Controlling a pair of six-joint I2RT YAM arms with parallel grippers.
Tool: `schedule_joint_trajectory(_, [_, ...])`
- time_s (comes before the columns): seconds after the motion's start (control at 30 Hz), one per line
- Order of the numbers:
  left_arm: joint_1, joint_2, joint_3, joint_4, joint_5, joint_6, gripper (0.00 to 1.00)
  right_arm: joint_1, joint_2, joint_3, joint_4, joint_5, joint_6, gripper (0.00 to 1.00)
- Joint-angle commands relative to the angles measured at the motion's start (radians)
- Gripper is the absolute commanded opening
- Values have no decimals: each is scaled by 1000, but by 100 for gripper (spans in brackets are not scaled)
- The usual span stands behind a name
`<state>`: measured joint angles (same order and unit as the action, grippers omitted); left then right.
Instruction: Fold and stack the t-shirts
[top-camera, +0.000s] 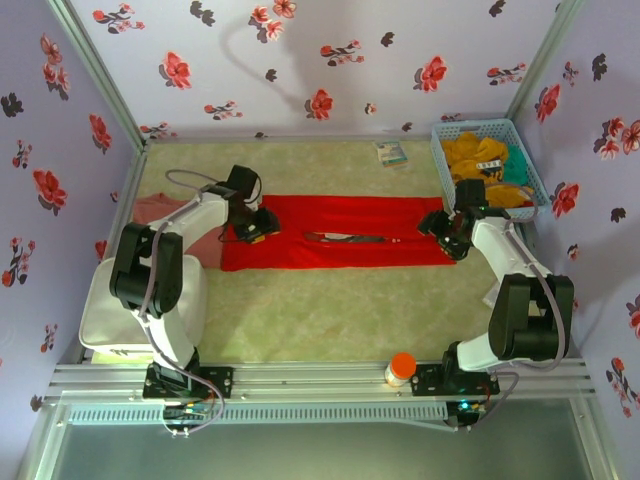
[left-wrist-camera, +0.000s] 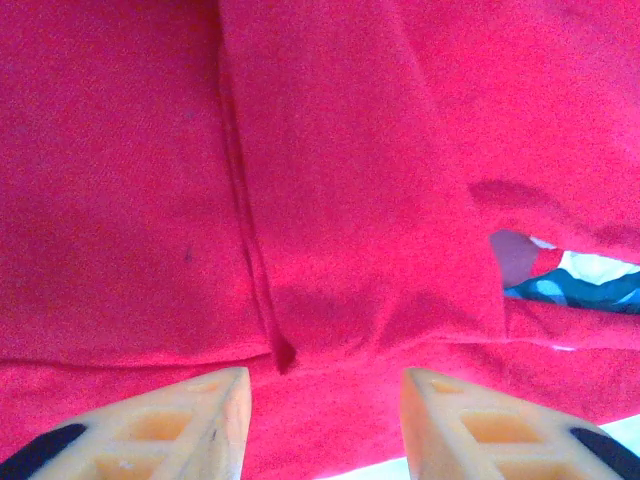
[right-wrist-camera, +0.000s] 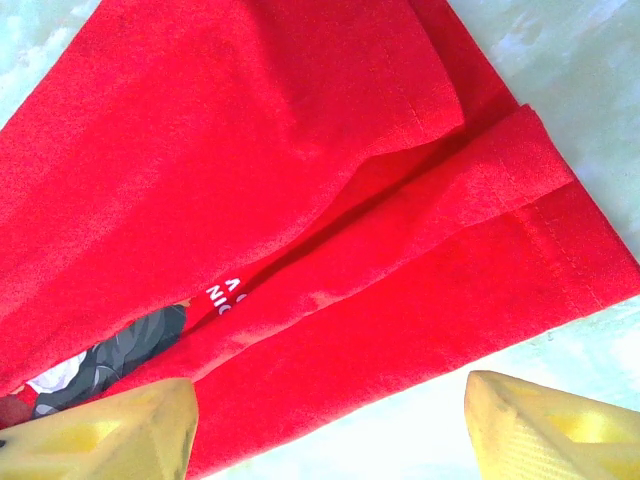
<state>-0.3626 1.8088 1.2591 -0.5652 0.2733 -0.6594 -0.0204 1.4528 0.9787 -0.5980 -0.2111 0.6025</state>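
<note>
Both jaws stand open over the red t-shirt (top-camera: 400, 245): left jaws at its left end, right jaws at its right. A pink t-shirt (top-camera: 150, 210) lies further left.

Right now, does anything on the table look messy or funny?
A little. The red t-shirt is folded into a long strip, but its two flaps don't quite meet, so a slit in the middle shows the print. The pink t-shirt sits off at the left, partly under the left arm.
</note>
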Motion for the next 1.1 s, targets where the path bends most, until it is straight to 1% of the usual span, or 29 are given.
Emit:
schedule_joint_trajectory(0.0, [-8,8,-6,82,13,-42,40,5,-1,-6,0,-7,6,71])
schedule_joint_trajectory(0.17, [-10,35,12,83,-11,-37,36,5,6,-1,0,-9,4,71])
schedule_joint_trajectory(0.27, [-15,49,32,50,-19,-28,34,5,11,4,-7,-10,1,70])
schedule_joint_trajectory(0.37, [-24,35,39,-5,-76,-10,35,5,8,5,-14,-4,-5,70])
schedule_joint_trajectory(0.43, [-33,22,46,-48,-117,7,40,5,6,6,-13,-3,-4,70])
schedule_joint_trajectory(0.57, [-57,15,55,-78,-159,33,44,5,15,9,-6,-13,-3,70])
schedule_joint_trajectory(0.63, [-67,25,58,-76,-167,38,45,5,20,12,-5,-17,-1,70])
schedule_joint_trajectory(0.77, [-74,63,73,-67,-170,42,43,5,24,11,-7,-17,-5,69])
schedule_joint_trajectory(0.93, [-75,91,96,-61,-186,43,35,5,17,7,-17,-12,-9,69])
schedule_joint_trajectory(1.07, [-78,111,132,-80,-186,50,20,5,17,7,-22,-6,-11,69])
